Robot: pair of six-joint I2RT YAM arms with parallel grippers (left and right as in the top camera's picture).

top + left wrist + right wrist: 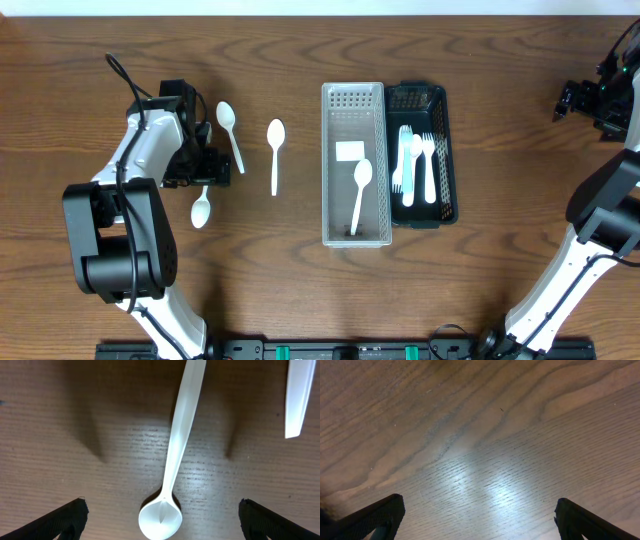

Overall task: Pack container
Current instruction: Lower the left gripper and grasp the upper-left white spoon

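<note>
Three white plastic spoons lie on the wooden table at the left: one (pixel 201 210) just below my left gripper (pixel 205 172), one (pixel 231 132) to its right, one (pixel 275 152) further right. The left gripper is open and low over the first spoon. In the left wrist view that spoon (pixel 172 465) lies between the open fingers (pixel 161 512), its bowl nearest the camera, and nothing is gripped. A clear slotted container (pixel 330 200) holds one spoon (pixel 360 188). A black container (pixel 447 150) holds white forks (pixel 415 160). My right gripper (pixel 578 100) is open and empty at the far right.
A second spoon's handle tip (pixel 296 400) shows at the top right of the left wrist view. The right wrist view shows only bare wood (pixel 480 450) between the open fingers (pixel 480 515). The two containers stand side by side at mid-table.
</note>
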